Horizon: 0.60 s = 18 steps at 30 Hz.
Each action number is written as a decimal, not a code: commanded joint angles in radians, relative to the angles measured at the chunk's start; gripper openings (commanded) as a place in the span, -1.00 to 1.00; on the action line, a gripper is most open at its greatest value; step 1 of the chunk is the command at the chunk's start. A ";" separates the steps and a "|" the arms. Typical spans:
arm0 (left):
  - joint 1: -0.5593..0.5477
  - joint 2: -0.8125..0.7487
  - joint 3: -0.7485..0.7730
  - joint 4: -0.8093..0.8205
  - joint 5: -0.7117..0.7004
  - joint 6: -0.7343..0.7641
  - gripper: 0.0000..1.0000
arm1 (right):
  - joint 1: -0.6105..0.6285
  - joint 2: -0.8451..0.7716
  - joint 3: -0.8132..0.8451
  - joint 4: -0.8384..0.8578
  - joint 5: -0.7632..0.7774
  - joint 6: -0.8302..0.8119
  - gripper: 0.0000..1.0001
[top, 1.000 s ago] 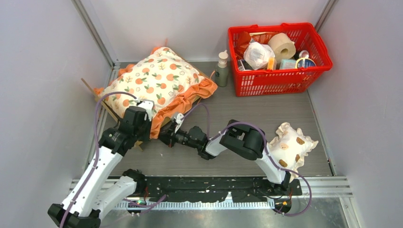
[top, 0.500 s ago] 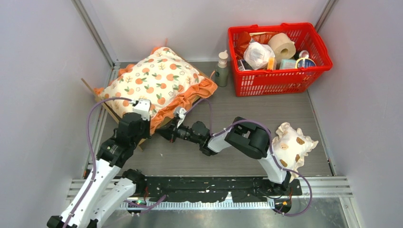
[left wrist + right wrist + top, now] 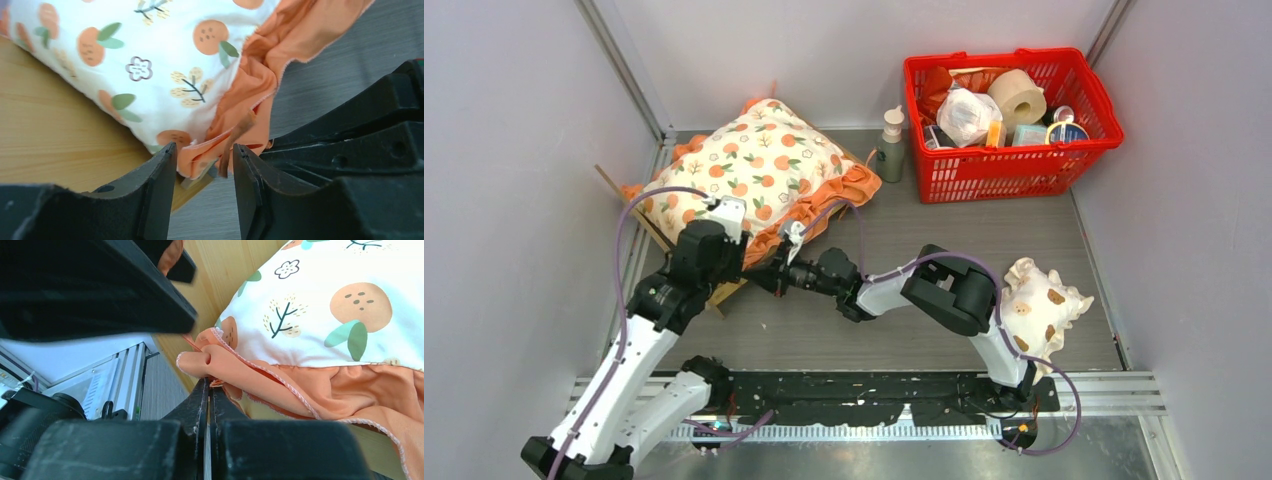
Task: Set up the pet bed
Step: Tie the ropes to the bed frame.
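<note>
The pet bed [image 3: 727, 291] is a light-wood frame, mostly hidden under the cream orange-print cushion [image 3: 754, 165]; its wood shows in the left wrist view [image 3: 50, 135] and the right wrist view [image 3: 225, 270]. My left gripper [image 3: 729, 272] [image 3: 204, 160] is open at the bed's near corner, with a fold of the orange ruffle [image 3: 250, 100] hanging loose between its fingers. Just to its right, my right gripper [image 3: 776, 276] [image 3: 209, 385] is shut on the edge of that ruffle [image 3: 260, 385].
A red basket [image 3: 1014, 165] full of household items stands at the back right, with a small pump bottle [image 3: 892, 145] beside it. A cream frilled pillow with brown spots [image 3: 1034, 305] lies near the right arm's base. Walls close in on both sides.
My left gripper has opened and let go of the cushion's corner. Both grippers have shifted slightly away from the bases, toward the cushion.
</note>
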 commanded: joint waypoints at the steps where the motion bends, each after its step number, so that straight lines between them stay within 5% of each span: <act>1: 0.000 -0.061 0.148 -0.085 -0.068 0.035 -0.01 | 0.004 -0.010 0.035 -0.005 -0.001 0.012 -0.89; 6: 0.000 -0.108 0.244 -0.147 0.096 0.042 -0.07 | 0.004 -0.010 0.040 -0.017 0.000 0.013 -0.90; 11: 0.000 -0.095 0.254 -0.203 0.024 -0.015 -0.03 | 0.004 -0.004 0.032 -0.004 -0.002 0.024 -0.89; 15: 0.017 0.028 0.338 -0.291 -0.027 -0.053 0.00 | 0.004 -0.005 0.016 0.018 -0.006 0.030 -0.90; 18: 0.083 0.163 0.493 -0.417 0.069 -0.151 0.08 | 0.005 -0.004 0.007 0.023 -0.006 0.025 -0.90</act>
